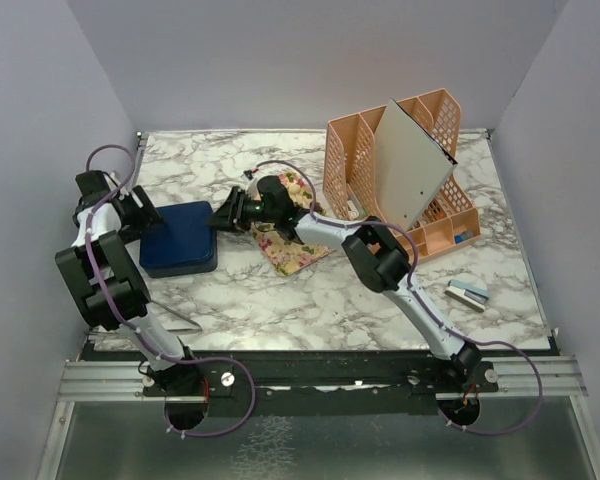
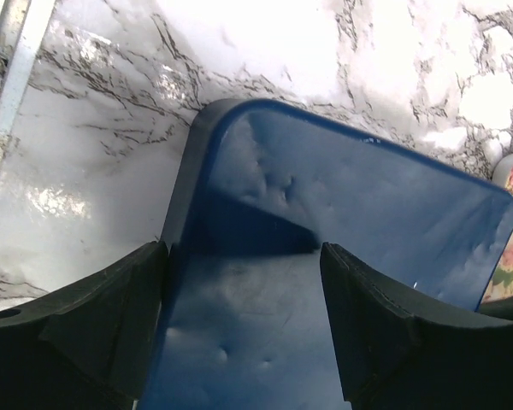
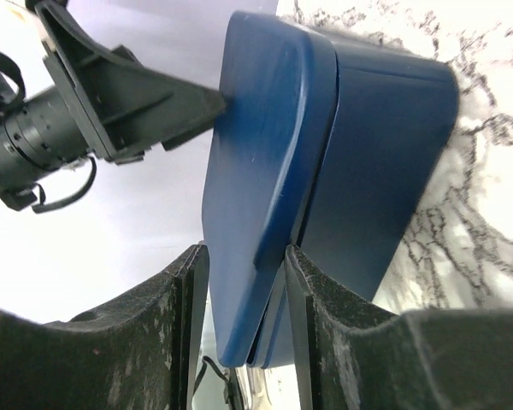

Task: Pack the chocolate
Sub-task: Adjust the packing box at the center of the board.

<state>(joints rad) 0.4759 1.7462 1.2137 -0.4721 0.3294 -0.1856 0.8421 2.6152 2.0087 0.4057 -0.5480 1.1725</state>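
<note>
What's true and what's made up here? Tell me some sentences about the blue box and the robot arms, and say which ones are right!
1. Chocolates are lying out on the table. False: none can be seen, and the blue box has its lid on.
2. The right tool has the box's edge between its fingers. True.
3. The left tool is squeezed shut. False: its fingers are spread wide, with the box's corner between them.
4. A grey board leans in the peach rack. True.
5. The right arm reaches over a flowery cloth. True.
</note>
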